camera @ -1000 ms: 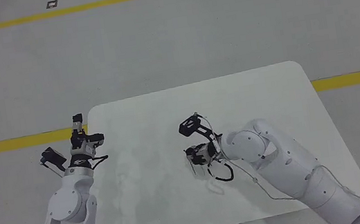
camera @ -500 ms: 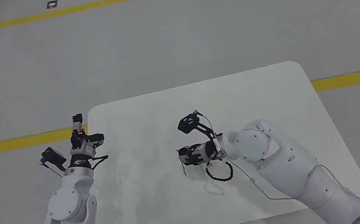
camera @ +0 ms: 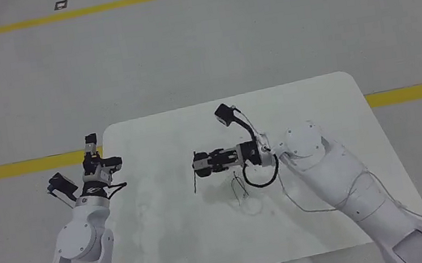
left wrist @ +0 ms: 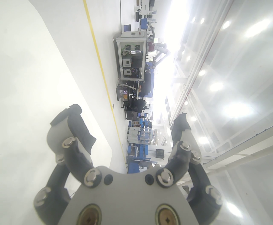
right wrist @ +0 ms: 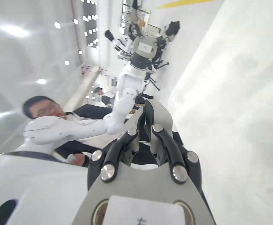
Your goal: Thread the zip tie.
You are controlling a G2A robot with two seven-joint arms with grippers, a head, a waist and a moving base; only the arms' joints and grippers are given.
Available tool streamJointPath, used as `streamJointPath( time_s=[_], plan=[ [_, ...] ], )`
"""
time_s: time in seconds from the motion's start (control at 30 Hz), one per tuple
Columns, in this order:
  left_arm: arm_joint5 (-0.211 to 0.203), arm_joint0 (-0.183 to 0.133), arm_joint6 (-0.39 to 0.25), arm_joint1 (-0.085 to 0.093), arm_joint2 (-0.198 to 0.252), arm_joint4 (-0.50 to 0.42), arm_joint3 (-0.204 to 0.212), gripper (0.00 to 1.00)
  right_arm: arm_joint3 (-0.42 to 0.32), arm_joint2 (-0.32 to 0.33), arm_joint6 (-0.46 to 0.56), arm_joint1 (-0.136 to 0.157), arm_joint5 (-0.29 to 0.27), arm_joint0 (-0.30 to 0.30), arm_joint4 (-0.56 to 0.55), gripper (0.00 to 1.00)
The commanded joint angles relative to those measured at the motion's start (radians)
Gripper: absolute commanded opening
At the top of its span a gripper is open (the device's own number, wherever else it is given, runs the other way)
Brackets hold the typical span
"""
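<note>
We held the right gripper (camera: 197,164) above the table's (camera: 322,107) middle, jaws clamped on the zip tie (camera: 194,185), probably for threading; the left gripper (camera: 75,163) hovered beside the table, jaws apart.

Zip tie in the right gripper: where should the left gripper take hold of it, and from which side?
Probably the free tail of the zip tie, a thin strap hanging from the shut right gripper. The open left gripper sits at the left edge of the table, so come in from that side, fingers flanking the strap.
</note>
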Motion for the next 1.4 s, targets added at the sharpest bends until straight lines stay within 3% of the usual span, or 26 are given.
streamJointPath(
  time_s=[0.0,0.27,0.37,0.57,0.8,1.13,1.37],
  plan=[
    [0.0,0.0,0.0,0.0,0.0,0.0,0.0,1.0,-0.003,0.0,0.0,0.0,0.001,-0.001,-0.018,0.0],
    [0.0,0.0,0.0,0.0,0.0,0.0,0.0,1.0,-0.003,0.0,0.0,0.0,0.001,-0.001,-0.018,0.0],
    [0.0,0.0,0.0,0.0,0.0,0.0,0.0,1.0,-0.017,0.002,-0.046,0.0,0.005,-0.011,-0.003,0.0],
    [0.0,0.0,0.0,0.0,0.0,0.0,0.0,1.0,0.026,0.038,-0.072,-0.006,0.002,0.01,0.162,0.0],
    [0.0,0.0,0.0,0.0,0.0,0.0,0.0,1.0,0.143,0.05,-0.11,-0.023,-0.016,0.056,0.328,0.0],
    [0.0,0.0,0.0,0.0,0.0,0.0,0.0,1.0,0.147,0.051,-0.121,-0.023,-0.018,0.055,0.333,0.0],
    [0.0,0.0,0.0,0.0,0.0,0.0,0.0,1.0,0.112,0.088,-0.26,-0.017,0.011,0.025,0.275,0.0]
  ],
)
